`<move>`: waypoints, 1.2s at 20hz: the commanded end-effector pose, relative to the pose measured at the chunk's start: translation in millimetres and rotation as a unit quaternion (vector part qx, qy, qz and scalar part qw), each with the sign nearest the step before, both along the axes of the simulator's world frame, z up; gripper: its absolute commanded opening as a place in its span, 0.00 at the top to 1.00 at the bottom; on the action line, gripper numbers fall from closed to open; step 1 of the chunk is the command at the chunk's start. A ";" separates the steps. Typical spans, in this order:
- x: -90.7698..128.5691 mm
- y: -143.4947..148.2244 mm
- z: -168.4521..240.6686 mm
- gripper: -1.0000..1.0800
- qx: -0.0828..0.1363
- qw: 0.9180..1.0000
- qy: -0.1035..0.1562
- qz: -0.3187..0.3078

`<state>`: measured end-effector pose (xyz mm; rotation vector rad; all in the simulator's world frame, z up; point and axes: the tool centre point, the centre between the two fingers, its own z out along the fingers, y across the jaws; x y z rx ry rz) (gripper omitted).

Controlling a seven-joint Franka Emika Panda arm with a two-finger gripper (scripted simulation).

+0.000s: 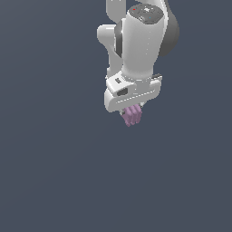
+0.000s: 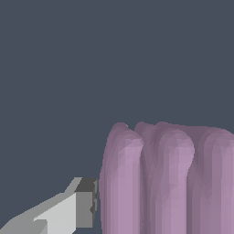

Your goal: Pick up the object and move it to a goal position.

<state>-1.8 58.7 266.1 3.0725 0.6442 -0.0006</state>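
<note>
The object (image 1: 132, 115) is a small pale purple-pink ridged piece. In the exterior view it sticks out just below the white gripper (image 1: 131, 110) of the arm, which hangs from above. In the wrist view the object (image 2: 164, 178) fills the near part of the picture, its rounded ridges side by side. One grey-white finger (image 2: 84, 208) presses against its side; the other finger is hidden behind the object. The gripper is shut on the object and holds it off the dark floor.
The dark blue-grey floor (image 1: 54, 172) spreads flat all around. The white and grey arm links (image 1: 140, 36) rise above the gripper.
</note>
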 end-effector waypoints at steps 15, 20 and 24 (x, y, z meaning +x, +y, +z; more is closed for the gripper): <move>-31.2 94.5 173.8 1.00 0.000 1.000 0.000 0.000; -35.8 114.0 209.1 1.00 0.001 1.000 0.000 0.000; -37.7 124.3 227.8 1.00 0.001 1.000 0.000 -0.001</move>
